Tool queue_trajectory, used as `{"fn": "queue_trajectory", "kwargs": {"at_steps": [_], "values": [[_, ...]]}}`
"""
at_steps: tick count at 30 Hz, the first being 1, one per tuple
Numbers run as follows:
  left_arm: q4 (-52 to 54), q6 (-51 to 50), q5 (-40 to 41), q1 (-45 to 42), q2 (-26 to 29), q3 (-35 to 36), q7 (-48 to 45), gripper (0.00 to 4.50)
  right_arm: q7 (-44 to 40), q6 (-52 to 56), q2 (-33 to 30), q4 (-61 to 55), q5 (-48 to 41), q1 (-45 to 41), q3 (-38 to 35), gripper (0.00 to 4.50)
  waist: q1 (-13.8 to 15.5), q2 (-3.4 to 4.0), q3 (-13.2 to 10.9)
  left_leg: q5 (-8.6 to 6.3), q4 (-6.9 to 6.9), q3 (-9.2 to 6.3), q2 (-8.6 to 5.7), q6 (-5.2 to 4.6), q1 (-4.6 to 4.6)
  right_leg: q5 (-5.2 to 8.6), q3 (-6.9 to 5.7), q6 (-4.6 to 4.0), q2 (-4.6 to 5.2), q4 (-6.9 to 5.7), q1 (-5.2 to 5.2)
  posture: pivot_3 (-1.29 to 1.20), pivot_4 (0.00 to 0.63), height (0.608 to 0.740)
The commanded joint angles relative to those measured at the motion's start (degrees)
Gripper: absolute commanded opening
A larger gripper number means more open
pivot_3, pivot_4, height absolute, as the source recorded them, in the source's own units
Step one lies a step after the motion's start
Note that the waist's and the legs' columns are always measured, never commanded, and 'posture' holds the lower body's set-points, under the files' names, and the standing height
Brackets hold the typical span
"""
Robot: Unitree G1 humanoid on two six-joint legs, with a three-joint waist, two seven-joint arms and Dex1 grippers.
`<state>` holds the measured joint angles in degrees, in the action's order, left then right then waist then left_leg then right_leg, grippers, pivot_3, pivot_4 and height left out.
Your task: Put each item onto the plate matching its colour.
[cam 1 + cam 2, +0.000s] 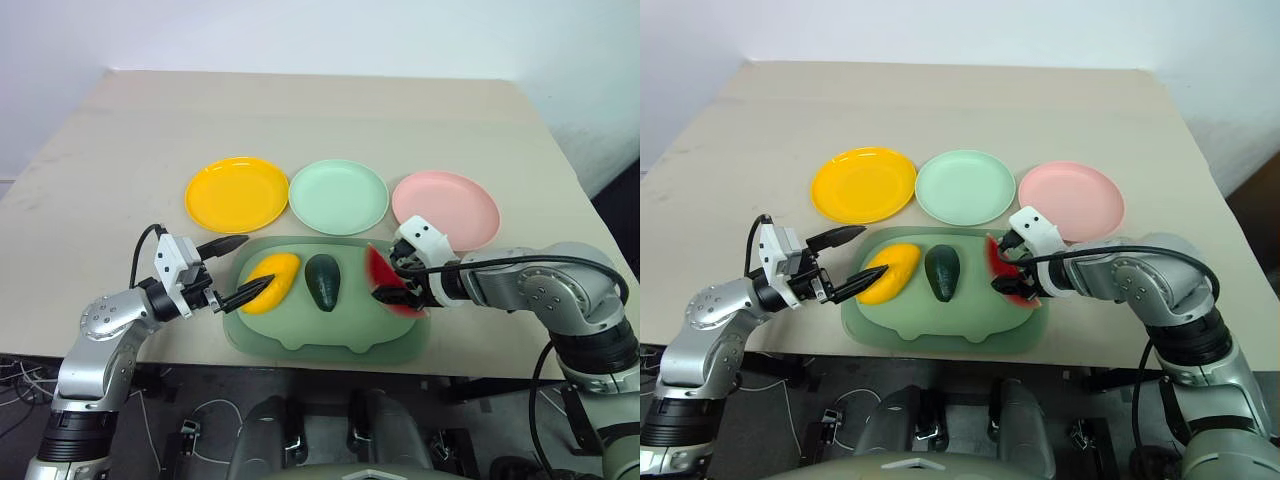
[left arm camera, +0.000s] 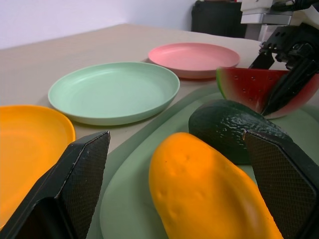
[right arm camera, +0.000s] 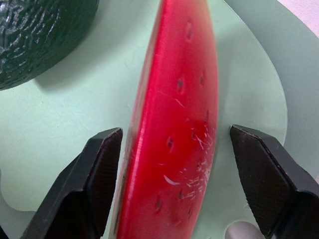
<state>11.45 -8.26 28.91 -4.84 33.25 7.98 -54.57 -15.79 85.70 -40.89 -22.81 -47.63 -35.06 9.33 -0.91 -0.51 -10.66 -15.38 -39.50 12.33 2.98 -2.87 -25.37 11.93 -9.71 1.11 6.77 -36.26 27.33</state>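
Beige counter, matte top, set against a plain white wall. Dark floor below its near edge, white cables strewn there.

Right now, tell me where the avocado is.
In the head views, the avocado lies in the middle of the green mat, between the mango on its left and the watermelon slice on its right, just below the green plate.

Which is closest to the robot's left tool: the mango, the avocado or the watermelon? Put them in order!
Seen from the head camera, from the left tool:
1. Mango, right at its fingertips.
2. Avocado, mid-mat.
3. Watermelon, far side, by the right tool.
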Motion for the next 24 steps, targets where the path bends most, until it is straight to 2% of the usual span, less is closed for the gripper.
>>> {"fn": "queue_trajectory", "kwargs": {"at_steps": [1,3,4,8,14,24], "values": [[2.16,0.11,1.03,-0.06,0.77,1.78,0.21,4.5,-2.24,-0.51,0.03,-1.75,1.58,-0.44,1.98,3.02,-0.01,0.0,0.0,0.0,0.0,0.0,0.0,0.0,0.0,0.0,0.0,0.0,0.0,0.0,0.0,0.0,0.15,0.696],[2.18,0.11,1.07,-0.03,0.92,1.89,0.21,4.5,-3.42,-0.95,-0.42,-2.51,2.44,-0.4,2.75,2.39,-0.05,0.0,0.0,0.0,0.01,0.0,0.0,0.0,0.0,0.01,0.0,-0.01,0.0,0.0,0.02,0.0,0.15,0.696],[2.2,0.11,1.1,-0.02,0.99,1.91,0.22,4.5,-3.88,-1.09,-0.65,-2.78,2.92,-0.35,3.11,2.24,-0.04,0.0,0.0,0.0,0.01,0.0,0.01,0.0,0.0,0.01,0.0,-0.01,0.0,0.0,0.02,0.0,0.15,0.696],[2.33,-0.05,1.12,-0.18,1.19,1.97,0.42,4.5,-6.19,-1.95,-1.9,-3.12,4.92,-0.52,4.67,2.21,-0.03,0.0,0.0,0.0,0.03,0.0,0.01,0.0,0.0,0.01,0.0,-0.02,0.0,0.0,0.04,0.0,0.15,0.696],[2.73,-0.44,1.25,-0.17,1.3,2.1,0.69,4.5,-9.83,-3.17,-2.49,-4.2,5.47,-1.18,3.32,2.21,0.01,0.0,0.0,0.0,0.03,0.0,0.01,0.01,-0.01,0.02,0.0,-0.03,0.0,0.01,0.04,0.0,0.15,0.696],[2.73,-0.46,1.75,0.22,1.55,2.77,0.68,4.5,-15.23,-4.49,-5.65,-1.58,4.4,-5.62,-8.09,2.21,0.1,0.02,-0.02,0.0,0.03,0.0,-0.01,0.0,-0.08,0.02,0.0,-0.03,0.02,0.03,0.1,0.0,0.15,0.696]]}}
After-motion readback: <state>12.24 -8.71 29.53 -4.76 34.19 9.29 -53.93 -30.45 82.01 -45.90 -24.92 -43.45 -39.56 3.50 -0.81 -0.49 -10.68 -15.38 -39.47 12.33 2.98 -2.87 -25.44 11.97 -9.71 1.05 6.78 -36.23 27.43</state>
